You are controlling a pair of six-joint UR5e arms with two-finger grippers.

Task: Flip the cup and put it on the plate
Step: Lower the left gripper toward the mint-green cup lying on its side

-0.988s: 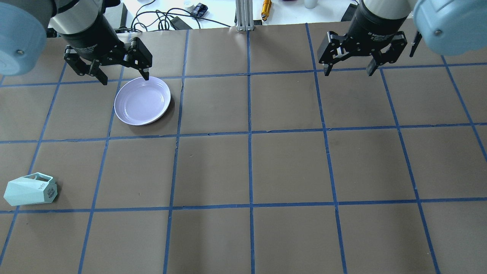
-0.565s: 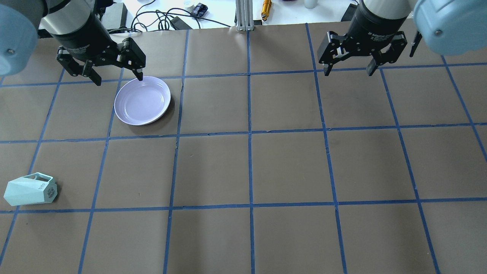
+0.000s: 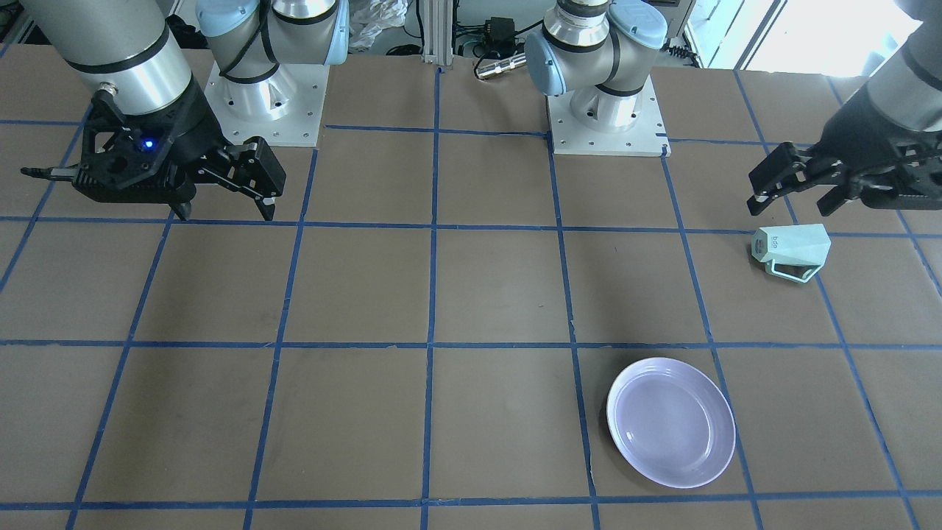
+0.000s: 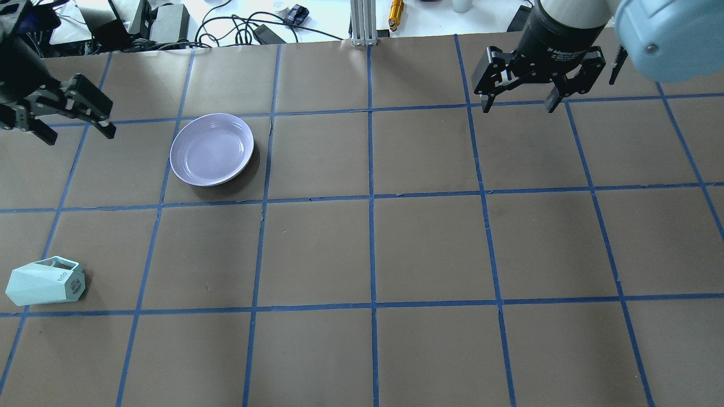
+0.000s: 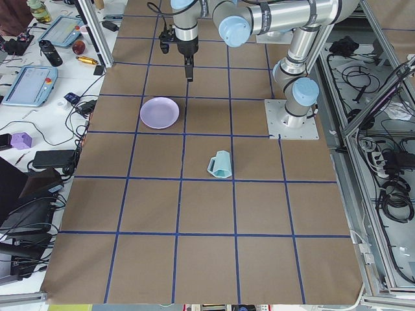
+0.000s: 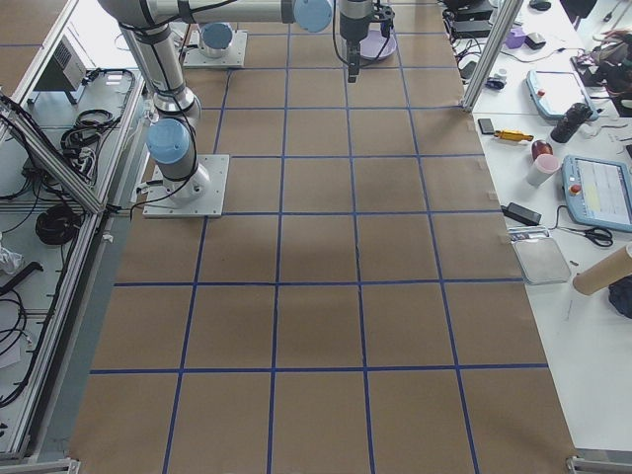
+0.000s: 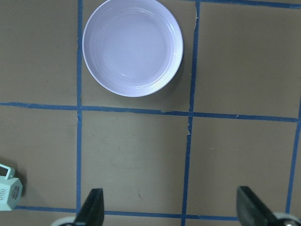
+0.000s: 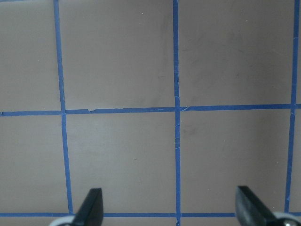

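The mint-green cup (image 4: 45,281) lies on its side near the table's left edge, its lettered base toward the middle; it also shows in the front view (image 3: 791,249) and at the left edge of the left wrist view (image 7: 7,190). The lavender plate (image 4: 212,149) sits empty, further from me and to the cup's right, and shows in the left wrist view (image 7: 132,46). My left gripper (image 4: 76,133) is open and empty, high above the table, left of the plate and beyond the cup. My right gripper (image 4: 517,104) is open and empty over the far right.
Brown paper with a blue tape grid (image 4: 370,195) covers the table. Cables and power bricks (image 4: 226,28), an aluminium post (image 4: 362,22) and an orange tool (image 4: 396,14) lie beyond the far edge. The arm bases (image 3: 603,110) stand on my side.
My left gripper has moved left, from over the plate's far rim toward the table's left edge, still open. The right arm, cup and plate have not moved.
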